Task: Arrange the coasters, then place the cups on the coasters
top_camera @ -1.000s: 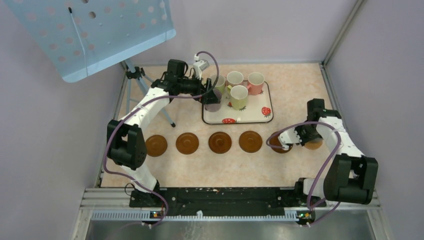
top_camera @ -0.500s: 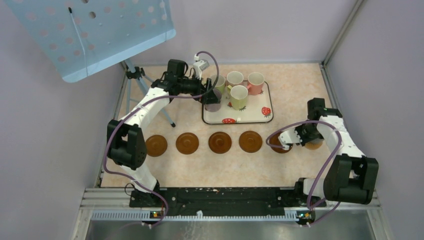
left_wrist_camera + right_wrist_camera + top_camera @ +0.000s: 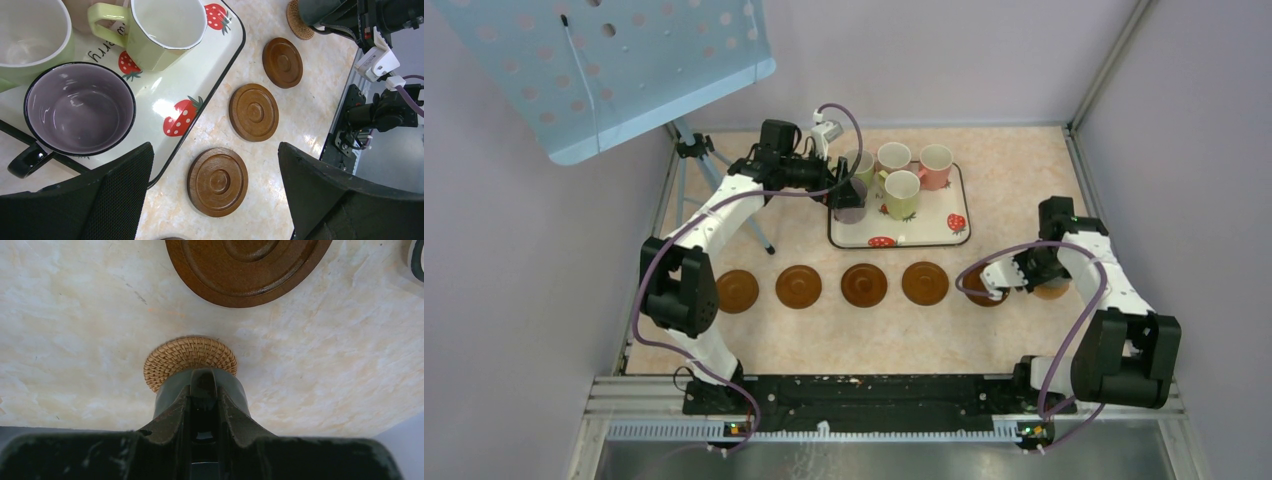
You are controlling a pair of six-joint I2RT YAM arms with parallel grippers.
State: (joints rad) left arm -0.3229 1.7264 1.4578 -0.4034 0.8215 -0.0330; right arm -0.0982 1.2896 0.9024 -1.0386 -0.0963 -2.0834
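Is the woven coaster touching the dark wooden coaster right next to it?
Apart. The right wrist view shows a bare strip of table running between the woven coaster and the dark wooden coaster.

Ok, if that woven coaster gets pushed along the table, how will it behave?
The woven coaster lies flat, so it probably slides rather than rolls or tips. Its weave looks light and slightly flexible, and likely grippier than the smooth wooden coaster beside it.
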